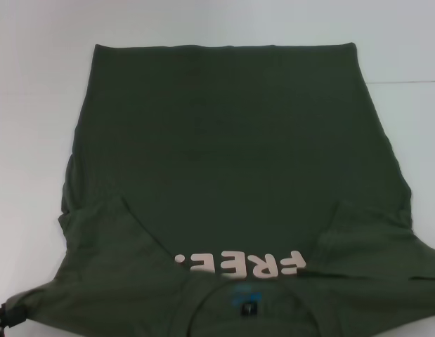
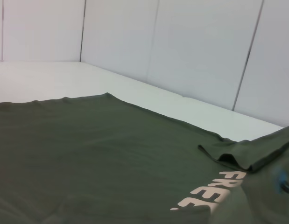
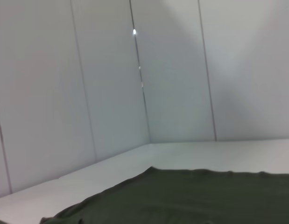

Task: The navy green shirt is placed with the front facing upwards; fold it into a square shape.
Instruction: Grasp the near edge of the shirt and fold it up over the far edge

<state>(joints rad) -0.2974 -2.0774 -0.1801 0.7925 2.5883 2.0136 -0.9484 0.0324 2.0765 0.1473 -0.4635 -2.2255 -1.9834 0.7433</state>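
Left pincer [image 1: 1, 317] shows only as a dark sliver at the bottom-left corner of the head view, right at the tip of the shirt's near-left sleeve; it is nearly shut and has cloth in it. Right pincer: nearly shut on the cloth. Navy green shirt [image 1: 224, 168] lies on the white worktop [image 1: 34, 105] with its near end held up, front up, collar and small blue neck label [image 1: 247, 298] nearest the robot, hem at the far edge. "FREE!" lettering [image 1: 238, 263] reads upside down from the head, so the long axis runs straight away from the body. Both sleeves still stick out sideways at the near end. Left wrist view shows a raised, folded sleeve edge [image 2: 237, 158] just beside the lettering. Right wrist view shows only the far hem corner [image 3: 151, 169] and bare worktop beyond. Judgement: side folds are in hand or done; the lengthwise fold is not yet made. The shirt spreads forward and inward from the left pincer, and both arms are at the cloth, each holding one side of its near end. Risk: a sleeve slipping out of a pincer.
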